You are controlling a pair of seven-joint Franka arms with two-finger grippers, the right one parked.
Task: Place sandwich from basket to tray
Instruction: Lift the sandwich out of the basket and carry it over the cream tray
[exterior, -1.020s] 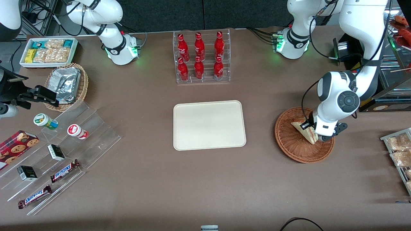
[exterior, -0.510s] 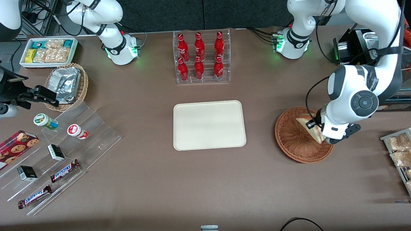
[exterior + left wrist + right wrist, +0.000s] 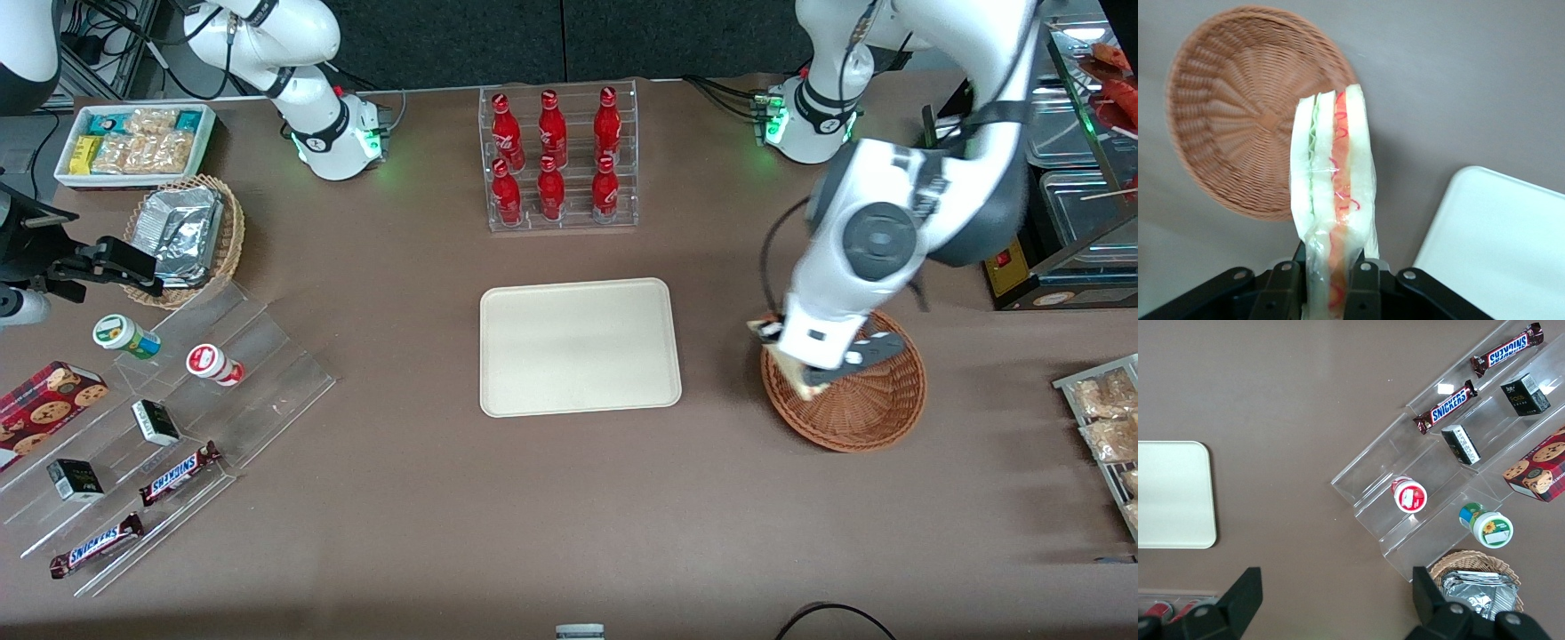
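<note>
Brown tabletop [image 3: 569,498] carrying snack displays, seen from the front and from both wrists. Gripper [image 3: 813,378] hangs above the rim of the basket [image 3: 876,413] on the side toward the tray [image 3: 580,347], fingers [image 3: 1363,290] closed on the sandwich [image 3: 794,366]. In the left wrist view the sandwich [image 3: 1333,193] stands out from between the black fingers as a wrapped wedge, with white bread, a pale green layer and red-orange filling along its cut edge. It is lifted clear of the basket [image 3: 1238,133], whose reddish-brown weave shows bare beneath it, and a rounded corner of the tray [image 3: 1498,247] lies near. The cream tray sits at mid-table, apart from the basket, with nothing on it. A clear rack of red bottles [image 3: 557,156] stands farther from the front camera than the tray. Toward the parked arm's end lie a white bin of snack packets [image 3: 133,142], a tan basket of foil packets [image 3: 187,236] and a clear stepped stand [image 3: 178,427] holding two small cups, dark boxes, a cookie box and two Snickers bars [image 3: 178,471]. Toward the working arm's end, a rack of bagged snacks [image 3: 1107,418] meets the picture's edge.
</note>
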